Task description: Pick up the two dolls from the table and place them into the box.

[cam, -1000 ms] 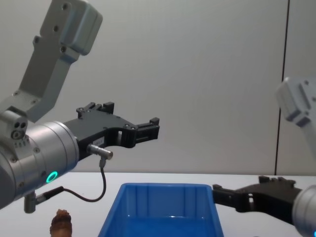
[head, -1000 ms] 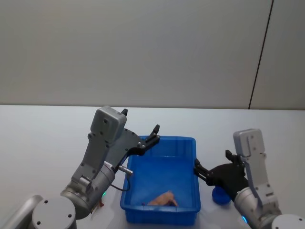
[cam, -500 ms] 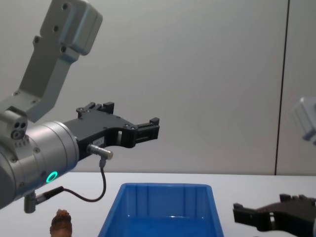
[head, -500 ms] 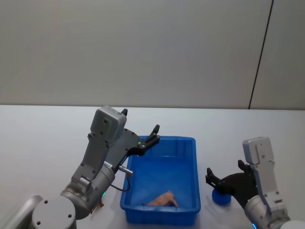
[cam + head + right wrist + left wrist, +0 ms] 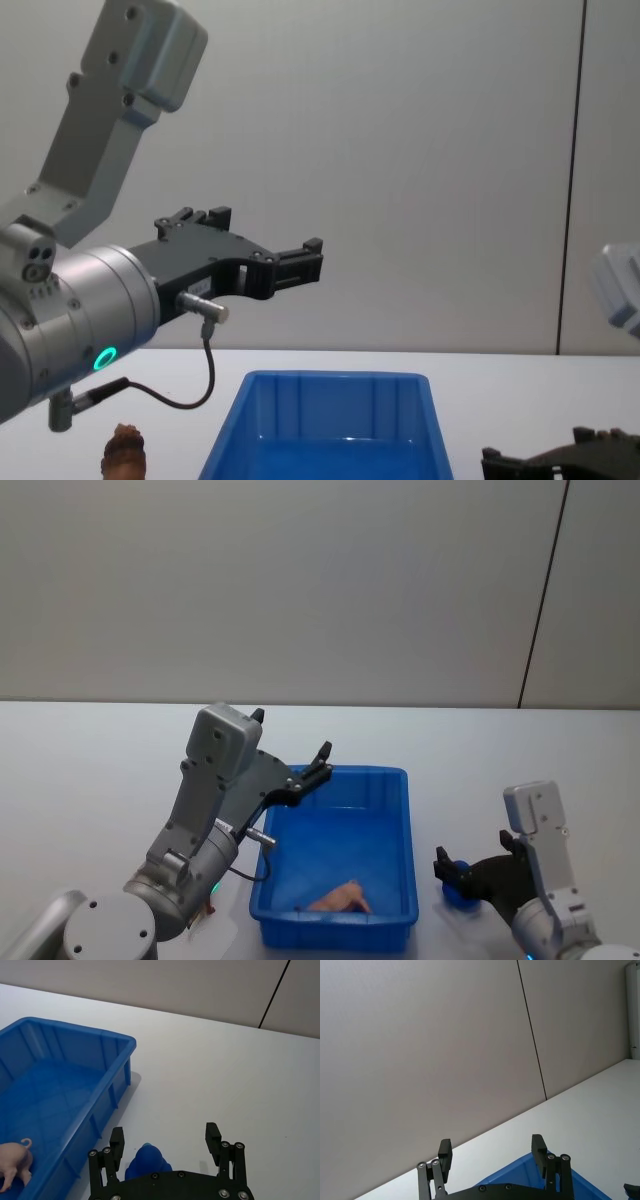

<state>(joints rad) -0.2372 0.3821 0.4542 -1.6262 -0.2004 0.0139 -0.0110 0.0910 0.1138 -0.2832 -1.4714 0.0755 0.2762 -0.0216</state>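
The blue box point(image 5: 336, 832) sits on the white table point(image 5: 90, 780). A pale pink doll point(image 5: 338, 898) lies inside it near the front wall, and the right wrist view shows that doll point(image 5: 12, 1161) too. A reddish-brown fuzzy doll point(image 5: 125, 452) stands on the table left of the box point(image 5: 335, 420). My left gripper point(image 5: 320, 756) hangs open and empty above the box's far left corner, fingers point(image 5: 445, 1152) spread wide. My right gripper point(image 5: 165, 1136) is low and open to the right of the box point(image 5: 75, 1080). A small dark blue figure point(image 5: 147, 1161) stands between its fingers.
The table point(image 5: 225, 1075) stretches bare to the right of the box and behind it. A grey wall with a dark vertical seam point(image 5: 540, 600) closes the back. A thin cable point(image 5: 205, 375) loops under my left wrist.
My right gripper has drawn back from the box's right rim, toward the right and lower, ending around the small blue figure. The left arm and the pink doll have not moved.
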